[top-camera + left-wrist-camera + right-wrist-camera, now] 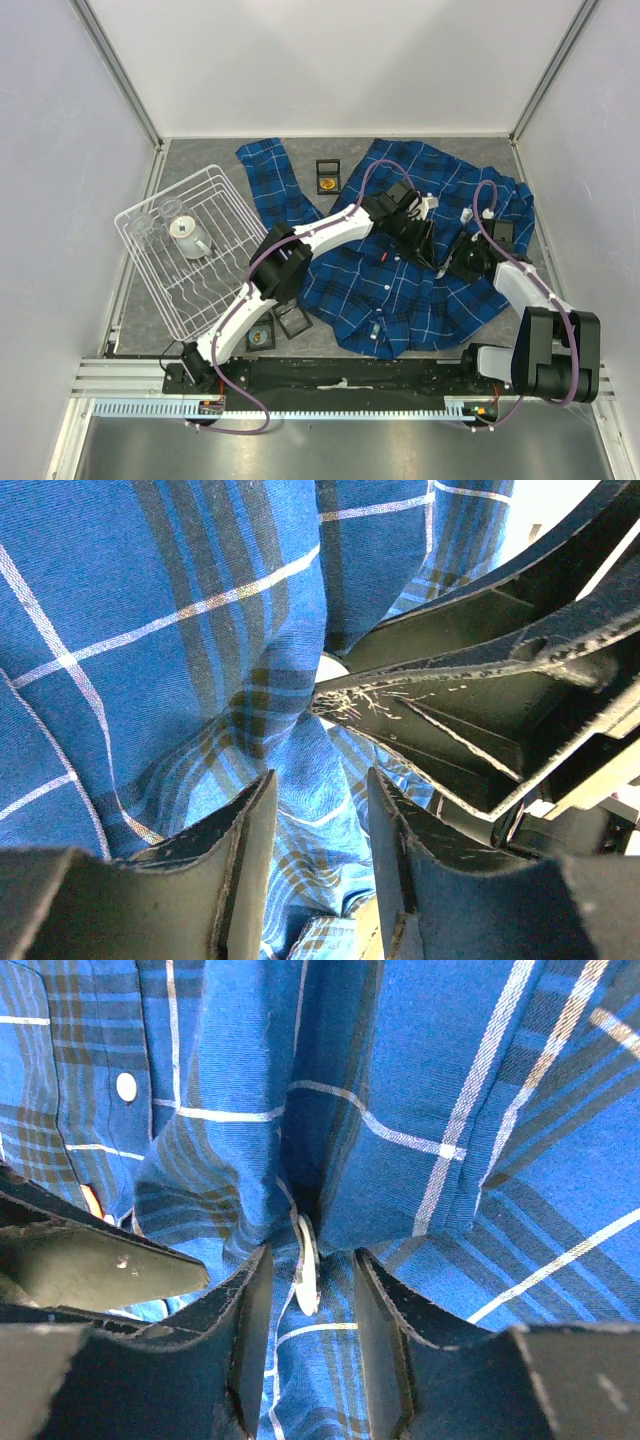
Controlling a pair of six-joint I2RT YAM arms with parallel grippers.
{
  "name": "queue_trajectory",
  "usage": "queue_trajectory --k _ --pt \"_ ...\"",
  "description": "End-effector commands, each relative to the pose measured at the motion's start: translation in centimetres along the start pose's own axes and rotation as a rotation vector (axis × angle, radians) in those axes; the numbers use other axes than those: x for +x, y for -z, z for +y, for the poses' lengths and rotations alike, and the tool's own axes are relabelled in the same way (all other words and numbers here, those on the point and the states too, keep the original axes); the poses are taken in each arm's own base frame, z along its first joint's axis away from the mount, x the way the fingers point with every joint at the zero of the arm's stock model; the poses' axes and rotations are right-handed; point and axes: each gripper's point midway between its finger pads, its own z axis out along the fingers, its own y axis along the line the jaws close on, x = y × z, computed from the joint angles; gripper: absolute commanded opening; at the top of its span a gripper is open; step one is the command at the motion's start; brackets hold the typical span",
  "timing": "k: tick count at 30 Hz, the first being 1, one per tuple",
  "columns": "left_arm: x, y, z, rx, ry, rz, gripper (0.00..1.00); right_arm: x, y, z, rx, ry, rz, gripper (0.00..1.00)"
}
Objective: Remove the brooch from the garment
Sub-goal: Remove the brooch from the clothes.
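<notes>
Grippers parted over a pucker in the plaid

Both my arms met over the middle of the garment (400, 300), a bright blue plaid shirt of woven cloth crossed by dark bands and thin white lines. It lay spread and rumpled on the grey table (200, 165), to the right of a white wire dish rack (168, 190) that held a white mug (188, 235).

My right gripper (313, 1252) stood with its flat black fingers apart. The brooch (307, 1275) sat between them, a thin pale disc seen edge-on where the fabric gathered into a tight pucker. As far as I could tell, it touched neither finger. A small round white button (126, 1086) sat on the cloth up to the left.

My left gripper (321, 780) was parted too, its rough-edged fingers straddling a soft ridge of folded plaid without pinching it. Just beyond, a scratched black fingertip of my right gripper pointed at the same fold. A small square black case (328, 177) lay on the table between sleeve and body.
</notes>
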Motion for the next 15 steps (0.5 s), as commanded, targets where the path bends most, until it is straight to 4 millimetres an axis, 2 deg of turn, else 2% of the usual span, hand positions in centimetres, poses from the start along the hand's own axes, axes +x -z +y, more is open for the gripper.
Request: queue_trajectory --k 1,6,9,12,15 --pt "-0.6 1.9 -3.3 0.062 -0.069 -0.015 0.47 -2.0 1.0 0.8 -0.011 0.020 -0.079 0.46" --pt "0.1 1.1 -2.5 0.059 -0.051 0.004 0.45 -1.7 1.2 1.1 -0.023 0.022 -0.054 0.44" --pt "0.5 0.6 -2.2 0.061 -0.039 0.019 0.42 -1.1 0.6 0.7 -0.019 0.030 -0.021 0.36" --pt "0.7 0.8 -3.0 0.061 -0.062 0.014 0.40 -1.7 0.3 0.2 0.016 0.025 -0.037 0.25" --pt "0.5 0.9 -3.7 0.061 -0.078 -0.003 0.38 -2.3 0.2 0.2 0.028 0.031 -0.046 0.04"
